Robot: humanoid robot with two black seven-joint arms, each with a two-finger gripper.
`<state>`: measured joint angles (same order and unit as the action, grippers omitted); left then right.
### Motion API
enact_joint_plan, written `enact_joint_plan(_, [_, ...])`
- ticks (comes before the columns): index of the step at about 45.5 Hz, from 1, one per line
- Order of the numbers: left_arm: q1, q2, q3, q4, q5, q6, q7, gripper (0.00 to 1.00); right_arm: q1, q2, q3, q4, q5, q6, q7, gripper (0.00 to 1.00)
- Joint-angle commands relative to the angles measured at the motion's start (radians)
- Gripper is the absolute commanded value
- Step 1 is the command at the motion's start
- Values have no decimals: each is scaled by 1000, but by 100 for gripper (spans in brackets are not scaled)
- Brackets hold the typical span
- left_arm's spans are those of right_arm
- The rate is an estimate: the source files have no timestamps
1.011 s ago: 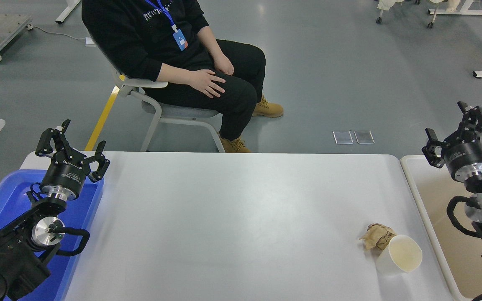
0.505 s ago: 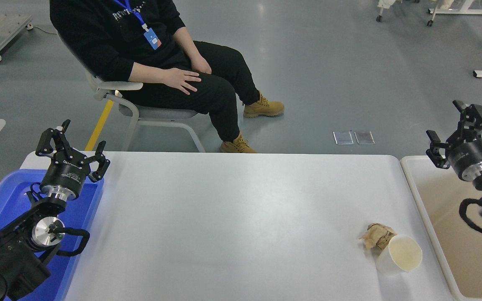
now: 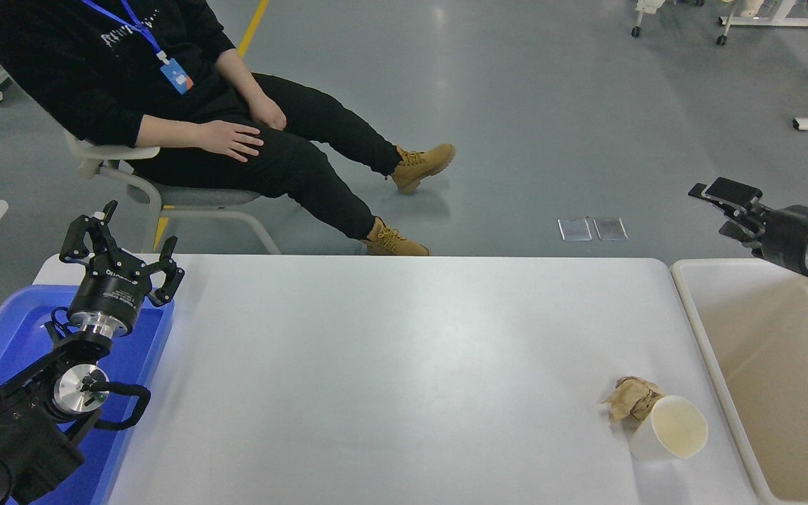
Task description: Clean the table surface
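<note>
Litter waits near the tub's edge, nothing gripped.

On the table (image 3: 376, 365), a cup (image 3: 669, 428) touching crumpled paper (image 3: 630, 398) lies beside the tub (image 3: 698, 330), likely its destination; left gripper (image 3: 122, 247) spread over the tray (image 3: 4, 330); beyond the tub, right gripper (image 3: 723, 203) apparently parted, empty.

High head view, facing forward, table surface (image 3: 390, 365) below

Even, bright overhead lighting. Soft glare patch on the table surface (image 3: 404, 337) near its centre; ceiling-light reflections on the grey floor (image 3: 516, 105). Shadows faint and diffuse. Image sharp throughout; slight wide-angle bowing at the frame edges.
</note>
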<state>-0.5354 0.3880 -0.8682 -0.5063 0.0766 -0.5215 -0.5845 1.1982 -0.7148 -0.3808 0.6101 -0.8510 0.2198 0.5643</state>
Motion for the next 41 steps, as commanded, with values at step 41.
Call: enact_joint_plan(41, [0, 0, 0, 0, 0, 0, 0, 100, -68, -272, -86, 468, -649, -71, 137, 98])
